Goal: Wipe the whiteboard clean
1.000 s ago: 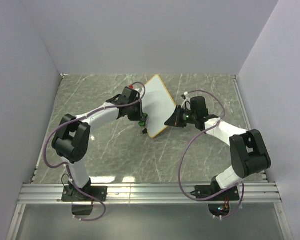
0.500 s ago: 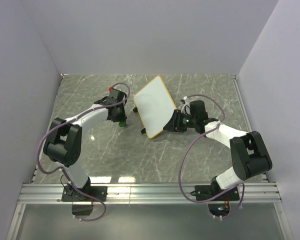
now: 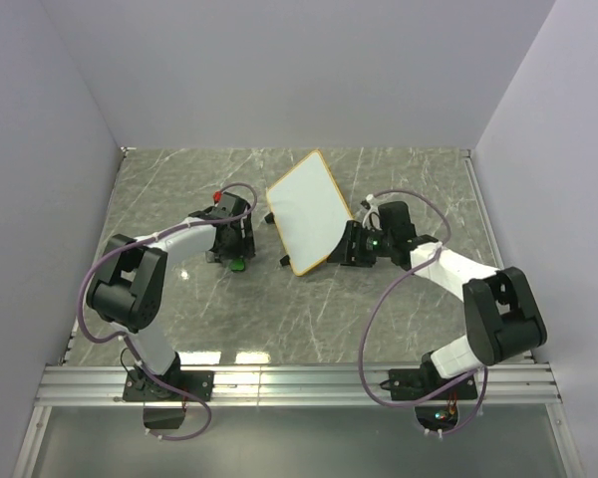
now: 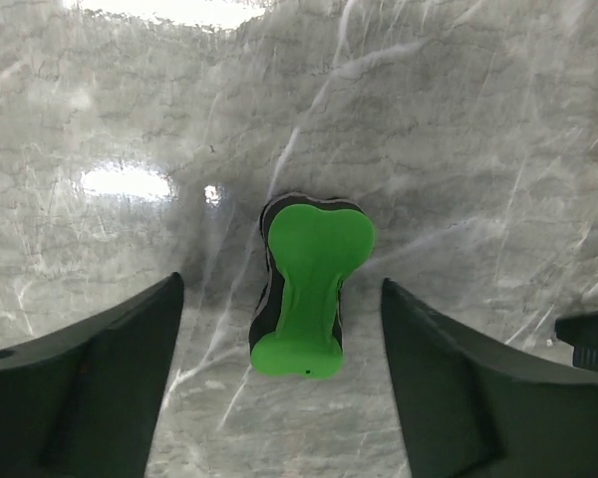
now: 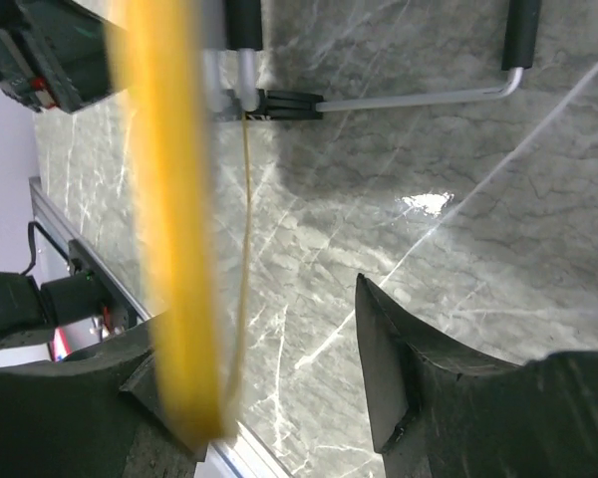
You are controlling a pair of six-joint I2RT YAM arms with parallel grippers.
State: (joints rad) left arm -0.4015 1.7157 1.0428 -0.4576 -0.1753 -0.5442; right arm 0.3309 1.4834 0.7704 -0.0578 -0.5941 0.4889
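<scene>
The whiteboard [image 3: 305,206], white with a yellow-tan frame, stands tilted on its feet at mid-table, and no marks show on its face. My right gripper [image 3: 341,246] is at its lower right edge, open. In the right wrist view the blurred yellow frame [image 5: 164,199] runs past the left finger [image 5: 80,408], with a wide gap to the right finger [image 5: 409,388]. My left gripper [image 3: 231,256] is left of the board, open. A green eraser [image 4: 309,289] lies loose on the table between its fingers [image 4: 90,388], touching neither.
The board's black feet on a bent metal rod [image 5: 419,97] rest on the marble table [image 3: 399,179] behind the frame. Grey walls close in the left, back and right. A metal rail [image 3: 299,383] runs along the near edge by the arm bases.
My left gripper has moved left and away from the board, set the eraser down and opened. My right gripper has opened off the board's edge.
</scene>
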